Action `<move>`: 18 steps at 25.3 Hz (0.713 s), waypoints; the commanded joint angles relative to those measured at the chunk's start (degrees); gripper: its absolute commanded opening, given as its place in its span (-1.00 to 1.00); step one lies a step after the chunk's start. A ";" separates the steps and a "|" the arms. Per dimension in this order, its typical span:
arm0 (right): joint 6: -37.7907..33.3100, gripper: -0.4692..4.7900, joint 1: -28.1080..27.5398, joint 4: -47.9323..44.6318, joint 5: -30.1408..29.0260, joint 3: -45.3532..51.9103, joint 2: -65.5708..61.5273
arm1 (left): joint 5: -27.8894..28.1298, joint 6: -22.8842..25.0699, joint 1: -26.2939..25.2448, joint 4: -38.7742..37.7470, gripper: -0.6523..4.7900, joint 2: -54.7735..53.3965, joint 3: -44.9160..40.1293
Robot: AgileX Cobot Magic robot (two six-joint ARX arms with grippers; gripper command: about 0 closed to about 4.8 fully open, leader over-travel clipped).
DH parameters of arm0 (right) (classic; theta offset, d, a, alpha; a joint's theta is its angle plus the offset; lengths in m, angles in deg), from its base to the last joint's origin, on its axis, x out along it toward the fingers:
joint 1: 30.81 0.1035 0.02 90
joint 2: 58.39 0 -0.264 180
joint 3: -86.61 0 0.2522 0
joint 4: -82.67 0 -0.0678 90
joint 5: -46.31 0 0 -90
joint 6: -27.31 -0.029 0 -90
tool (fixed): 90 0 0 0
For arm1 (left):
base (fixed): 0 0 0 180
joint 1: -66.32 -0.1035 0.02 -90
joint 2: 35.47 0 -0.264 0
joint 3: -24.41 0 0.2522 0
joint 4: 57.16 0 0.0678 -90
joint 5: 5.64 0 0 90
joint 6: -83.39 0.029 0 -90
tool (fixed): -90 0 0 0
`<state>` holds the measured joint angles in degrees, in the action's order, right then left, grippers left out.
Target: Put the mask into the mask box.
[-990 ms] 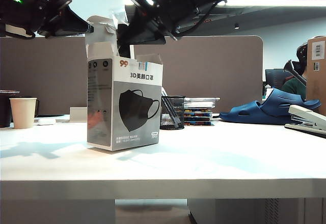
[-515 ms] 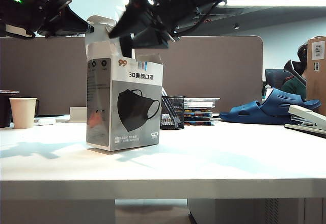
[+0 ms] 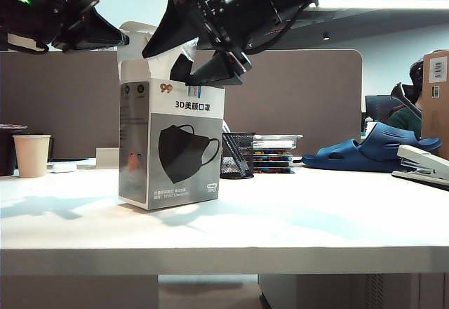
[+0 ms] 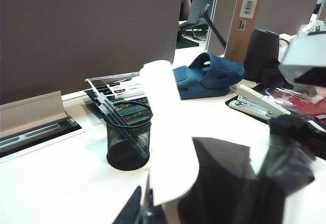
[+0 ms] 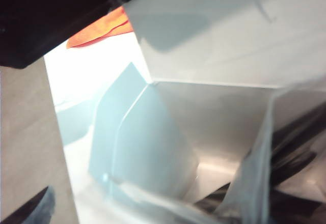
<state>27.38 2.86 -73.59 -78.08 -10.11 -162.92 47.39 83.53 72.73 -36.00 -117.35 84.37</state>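
Observation:
The mask box [image 3: 172, 144], a white-and-grey carton with a printed black mask, stands upright on the table with its top open. My left gripper [image 3: 121, 39] is shut on the box's white top flap [image 4: 168, 132] and holds it back; its pinching fingertips [image 4: 136, 210] show under the flap. My right gripper [image 3: 177, 57] hovers right over the opening with its jaws spread wide. The mask [image 5: 285, 152], black in a shiny clear wrapper, lies loose inside the box against its inner wall [image 5: 137, 137]. In the exterior view the carton hides all but the top of the wrapped mask.
A paper cup [image 3: 31, 154] stands at the far left. Behind the box are a black mesh pen holder [image 3: 237, 154] and a stack of flat cases [image 3: 275, 153]. A dark blue slipper [image 3: 372, 151], a stapler [image 3: 424, 165] and a brown carton [image 3: 436, 98] sit on the right.
My right gripper's jaws have spread from shut to wide open over the box and let go of the mask. The box has turned slightly. The left gripper has kept still.

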 commanded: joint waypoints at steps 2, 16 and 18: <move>-0.04 1.00 0.07 4.55 -0.28 -0.09 1.49 | -0.13 -0.15 -0.09 1.18 -0.78 0.20 0.20; -0.02 1.00 0.04 8.20 2.29 -0.09 10.75 | 2.27 -0.15 -0.09 1.16 -0.78 0.20 0.17; 0.11 1.00 0.02 8.15 5.01 -0.09 12.07 | 2.32 -0.15 -0.09 1.11 -0.78 0.20 0.17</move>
<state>27.36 2.86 -64.43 -75.26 -9.78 -152.19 49.69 83.53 72.71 -35.94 -117.35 84.37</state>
